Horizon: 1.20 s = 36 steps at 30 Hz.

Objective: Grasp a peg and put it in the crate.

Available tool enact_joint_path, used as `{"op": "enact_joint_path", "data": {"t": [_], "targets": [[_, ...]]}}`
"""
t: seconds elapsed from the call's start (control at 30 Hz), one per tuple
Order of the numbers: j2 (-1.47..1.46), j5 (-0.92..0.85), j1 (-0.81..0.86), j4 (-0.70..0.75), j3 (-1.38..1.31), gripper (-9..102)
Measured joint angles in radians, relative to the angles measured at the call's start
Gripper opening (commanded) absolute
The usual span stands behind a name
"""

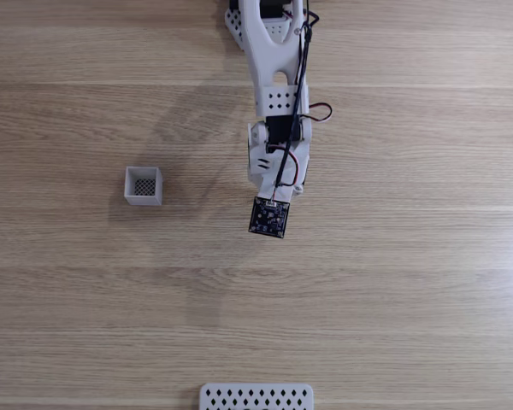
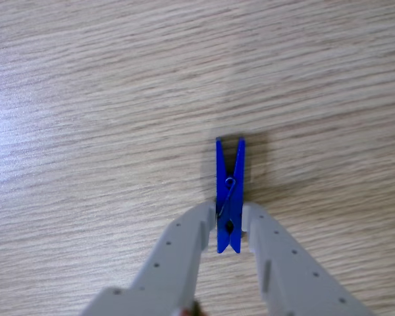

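- The grey two-finger gripper (image 2: pixel 229 214) enters the other view from the bottom edge; its jaws stand narrow, one on each side of the lower half of the peg, the inner faces touching or all but touching it. Whether they already press hard enough to carry it I cannot tell.
- Between the fingers lies the slim bright blue plastic clothes-peg (image 2: pixel 230 195), flat on the table, its long axis running straight away from the gripper, the forked end farthest out.
- Under both is the pale wood-grain table (image 2: pixel 85 99), bare around the peg in this view.
- In the fixed view the white arm (image 1: pixel 274 94) reaches down from the top edge, its dark wrist board covering the spot where the peg should be.
- The small white square open-topped crate (image 1: pixel 144 186) with its dark mesh bottom stands well apart, to the arm's left in that view.
- A white panel with diamond holes (image 1: pixel 256 397) sits at the bottom edge, well beyond the gripper.
- To do this step well, I judge: close squarely until the peg cannot twist, then lift straight before swinging toward the crate.
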Motion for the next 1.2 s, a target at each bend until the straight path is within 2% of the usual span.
{"op": "enact_joint_path", "data": {"t": [0.13,0.3,0.53,0.73,0.87,1.03,1.2], "targets": [[0.0,0.0,0.0,-0.003,0.0,-1],[0.029,0.0,0.0,-0.169,0.066,-1],[0.255,-0.012,0.008,-0.583,0.376,-1],[0.607,-0.172,0.094,-0.937,0.71,-1],[0.769,-0.31,0.219,-1.218,0.94,-1],[0.799,-0.445,0.391,-1.555,1.081,-1],[0.73,-0.489,0.502,-1.732,1.083,-1]]}}
